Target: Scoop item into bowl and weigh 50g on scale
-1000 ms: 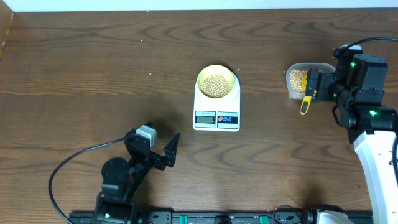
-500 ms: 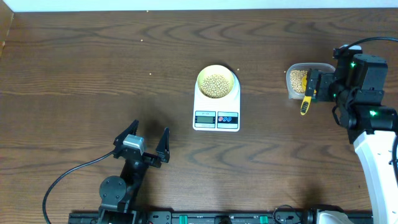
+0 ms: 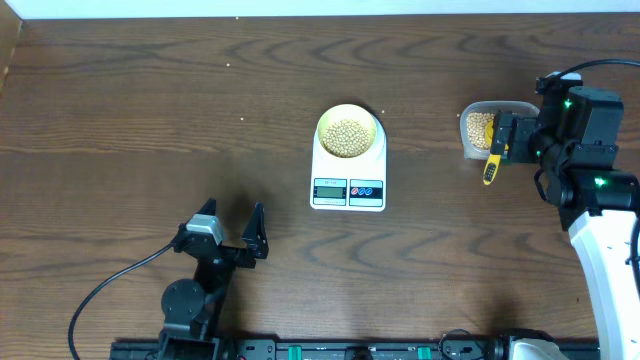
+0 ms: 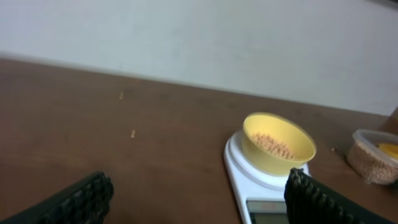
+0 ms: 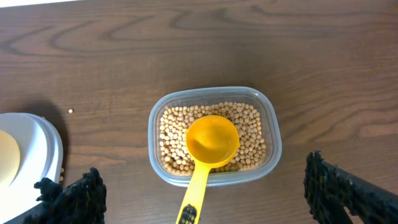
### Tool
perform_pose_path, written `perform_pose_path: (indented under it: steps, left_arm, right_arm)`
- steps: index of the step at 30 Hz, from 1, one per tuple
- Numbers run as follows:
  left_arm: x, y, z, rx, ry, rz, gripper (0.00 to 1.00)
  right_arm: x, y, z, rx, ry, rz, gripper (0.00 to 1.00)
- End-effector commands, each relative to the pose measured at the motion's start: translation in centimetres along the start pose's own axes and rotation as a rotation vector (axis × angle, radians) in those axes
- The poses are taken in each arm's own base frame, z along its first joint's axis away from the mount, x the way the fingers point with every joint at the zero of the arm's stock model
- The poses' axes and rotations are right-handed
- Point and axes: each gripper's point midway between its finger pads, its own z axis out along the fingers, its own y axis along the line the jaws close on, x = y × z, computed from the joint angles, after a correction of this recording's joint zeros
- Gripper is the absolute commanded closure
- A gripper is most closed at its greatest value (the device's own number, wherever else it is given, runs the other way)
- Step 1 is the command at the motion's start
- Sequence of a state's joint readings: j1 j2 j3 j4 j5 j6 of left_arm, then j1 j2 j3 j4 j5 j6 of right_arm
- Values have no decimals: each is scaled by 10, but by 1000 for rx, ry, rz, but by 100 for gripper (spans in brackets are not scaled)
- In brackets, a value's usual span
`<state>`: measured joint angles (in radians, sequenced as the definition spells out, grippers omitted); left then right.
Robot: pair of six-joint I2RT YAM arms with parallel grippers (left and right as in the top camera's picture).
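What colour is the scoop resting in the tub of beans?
The scoop is yellow, clearest in the right wrist view.

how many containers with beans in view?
2: the pale-yellow bowl on the scale at centre, and the clear container to its right, with the yellow scoop resting in it.

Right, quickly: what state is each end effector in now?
Left end effector: open, holding nothing.
Right end effector: open, holding nothing, above the yellow scoop.
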<state>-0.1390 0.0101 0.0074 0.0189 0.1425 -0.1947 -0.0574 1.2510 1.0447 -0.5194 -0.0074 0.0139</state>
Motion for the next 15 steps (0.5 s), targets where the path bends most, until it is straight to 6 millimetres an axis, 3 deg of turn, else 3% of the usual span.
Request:
perform_pose_path:
  steps: [1,15]
  left_arm:
    - [12,14,-1,-72,39,-102,10]
    - [17,22,-2,-117,59,-20,10]
  right_arm:
    - [0,2,0,-1,0,-16,1]
    - [0,2,0,-1,0,-16,1]
